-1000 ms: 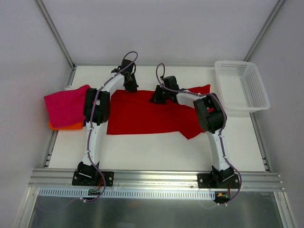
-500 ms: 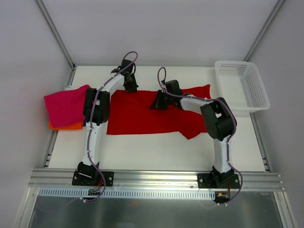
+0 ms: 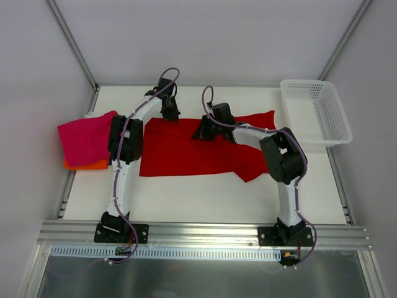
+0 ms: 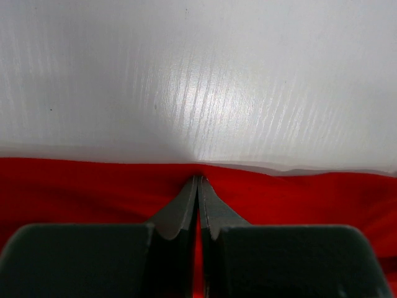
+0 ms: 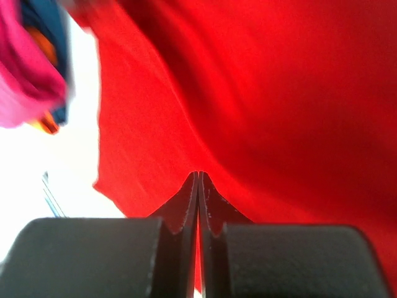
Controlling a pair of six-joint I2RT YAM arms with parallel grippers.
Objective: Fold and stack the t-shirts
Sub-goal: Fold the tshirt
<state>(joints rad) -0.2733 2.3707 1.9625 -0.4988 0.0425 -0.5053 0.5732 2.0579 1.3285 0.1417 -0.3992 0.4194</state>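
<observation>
Red t-shirt spread mid-bench; both claws closed.
Left claw tips pressed together at the shirt's far hem; right claw shut over the red cloth. Magenta-pink shirt folded at left edge.

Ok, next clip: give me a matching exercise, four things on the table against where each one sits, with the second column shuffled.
Things:
1. red t-shirt
2. pink t-shirt
3. orange t-shirt
4. white basket

Places:
A. far right corner of the table
B. laid out across the middle
C. top of the pile at the left edge
D. under the pink one, only its near edge showing

Pairs: 1-B, 2-C, 3-D, 4-A
</observation>
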